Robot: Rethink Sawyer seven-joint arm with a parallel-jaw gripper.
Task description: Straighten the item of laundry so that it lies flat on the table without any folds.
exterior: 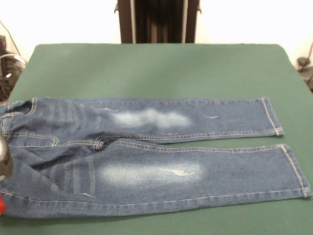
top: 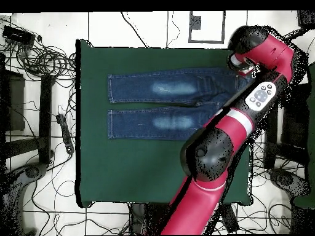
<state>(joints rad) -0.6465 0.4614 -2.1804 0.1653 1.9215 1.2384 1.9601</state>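
While the jeans lie spread across the green surface toward its near edge in the front view, their waistband sits at the left edge and both legs run side by side to the hemmed cuffs near the right edge. A dark rounded part of the gripper shows at the waistband; whether it is spread or pinching cannot be told. Overhead, the red arm crosses the waist end.
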